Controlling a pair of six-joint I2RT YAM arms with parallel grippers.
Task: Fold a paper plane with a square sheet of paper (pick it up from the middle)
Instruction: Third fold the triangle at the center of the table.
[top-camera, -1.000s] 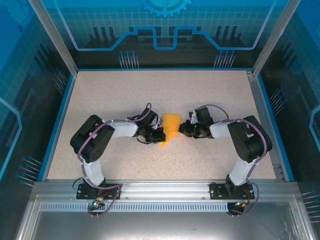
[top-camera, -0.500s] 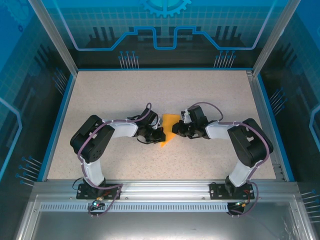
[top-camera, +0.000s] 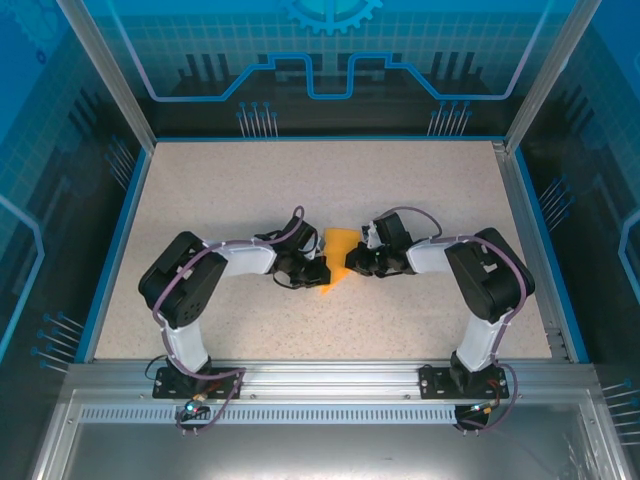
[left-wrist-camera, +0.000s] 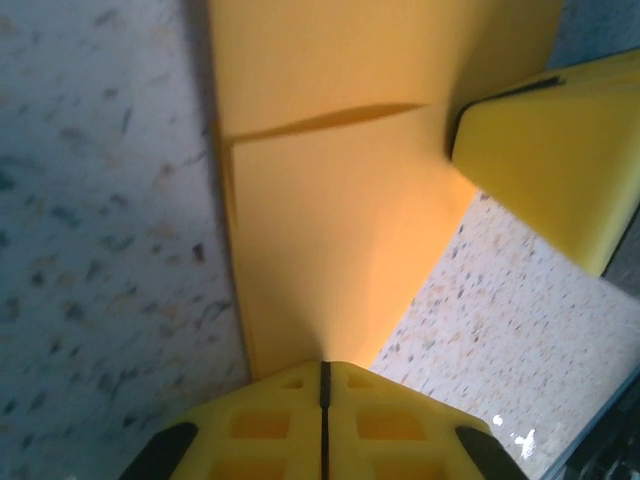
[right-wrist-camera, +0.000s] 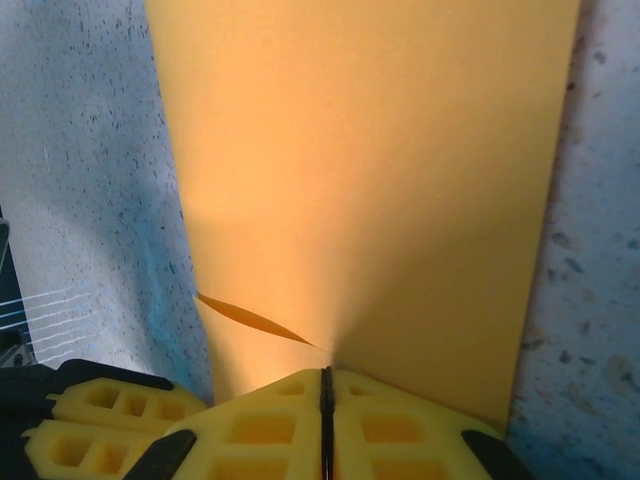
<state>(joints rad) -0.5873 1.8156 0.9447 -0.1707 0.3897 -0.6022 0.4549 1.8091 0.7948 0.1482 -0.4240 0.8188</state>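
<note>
Left wrist, left tool (left-wrist-camera: 323, 366) pinched on paper (left-wrist-camera: 330, 230)

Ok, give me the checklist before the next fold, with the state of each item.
1. Left pincer shut on the paper: ok.
2. Right pincer shut on the paper: ok.
3. Pincers gripping from opposite sides of the paper: ok.
4. Folded layers lying tight together: not ok, a slit gapes near the right pincer.
5. Paper resting on the table: ok.
</note>
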